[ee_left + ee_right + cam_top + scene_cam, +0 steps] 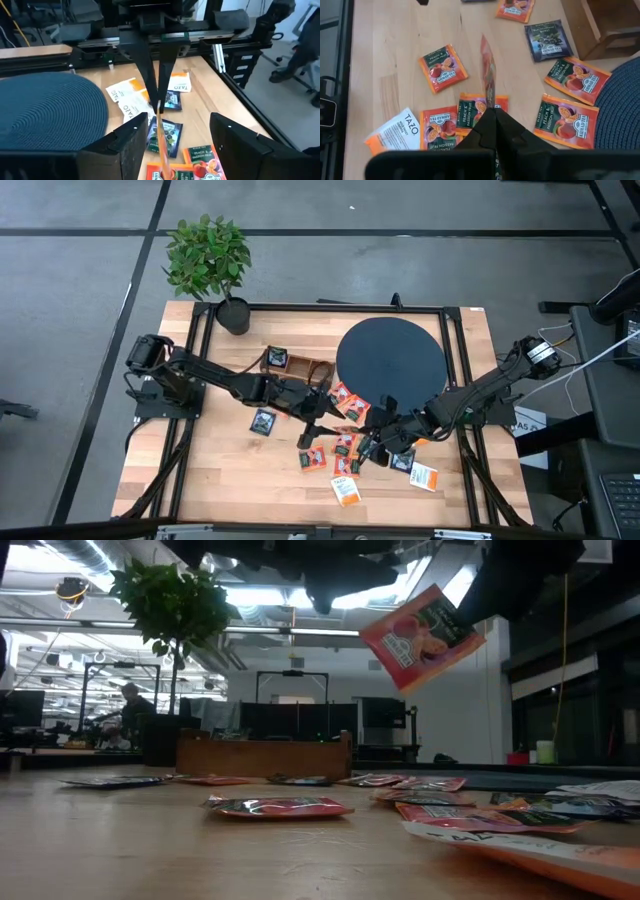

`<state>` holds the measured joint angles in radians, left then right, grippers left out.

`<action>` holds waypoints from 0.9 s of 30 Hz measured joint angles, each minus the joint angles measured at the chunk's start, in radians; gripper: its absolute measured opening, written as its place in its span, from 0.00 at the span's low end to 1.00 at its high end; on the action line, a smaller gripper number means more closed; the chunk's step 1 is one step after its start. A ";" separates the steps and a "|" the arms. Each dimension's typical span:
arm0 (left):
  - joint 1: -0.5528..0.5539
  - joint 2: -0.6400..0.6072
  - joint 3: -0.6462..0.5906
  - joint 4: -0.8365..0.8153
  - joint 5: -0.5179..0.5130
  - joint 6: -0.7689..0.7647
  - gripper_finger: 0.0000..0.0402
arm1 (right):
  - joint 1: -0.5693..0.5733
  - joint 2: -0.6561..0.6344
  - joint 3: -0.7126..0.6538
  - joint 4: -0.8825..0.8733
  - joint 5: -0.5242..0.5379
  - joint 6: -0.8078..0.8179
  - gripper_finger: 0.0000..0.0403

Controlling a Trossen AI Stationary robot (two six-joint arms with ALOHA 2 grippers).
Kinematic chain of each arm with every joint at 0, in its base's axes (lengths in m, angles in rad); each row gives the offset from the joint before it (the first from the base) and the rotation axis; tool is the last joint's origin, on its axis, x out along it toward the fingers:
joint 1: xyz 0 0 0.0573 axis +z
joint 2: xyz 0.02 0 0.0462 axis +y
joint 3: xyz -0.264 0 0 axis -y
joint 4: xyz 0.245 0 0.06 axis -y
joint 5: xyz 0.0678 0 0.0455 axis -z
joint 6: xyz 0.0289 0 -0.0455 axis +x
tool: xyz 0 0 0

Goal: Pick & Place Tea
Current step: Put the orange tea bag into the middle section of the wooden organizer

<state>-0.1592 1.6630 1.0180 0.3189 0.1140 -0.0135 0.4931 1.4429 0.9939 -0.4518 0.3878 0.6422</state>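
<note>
The right gripper [490,112] has its jaws pinched on a thin red-orange foil tea sachet's [487,75] edge, dangling light and floppy above the surface; the left gripper's [312,418] jaws are partly open.

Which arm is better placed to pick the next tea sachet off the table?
Probably left. The left gripper is open and empty, while the right gripper is shut on a lifted red-orange sachet.
</note>
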 joint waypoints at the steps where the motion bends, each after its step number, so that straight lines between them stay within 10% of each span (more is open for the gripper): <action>1: 0.003 0.006 0.000 0.008 0.012 0.000 0.52 | 0.000 0.000 0.000 0.000 0.000 0.000 0.00; 27: 0.017 0.171 0.194 -0.158 0.038 0.071 0.52 | 0.000 0.001 0.000 -0.011 0.011 0.003 0.00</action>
<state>-0.1421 1.8337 1.2118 0.1605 0.1517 0.0579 0.4927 1.4437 0.9939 -0.4632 0.3985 0.6449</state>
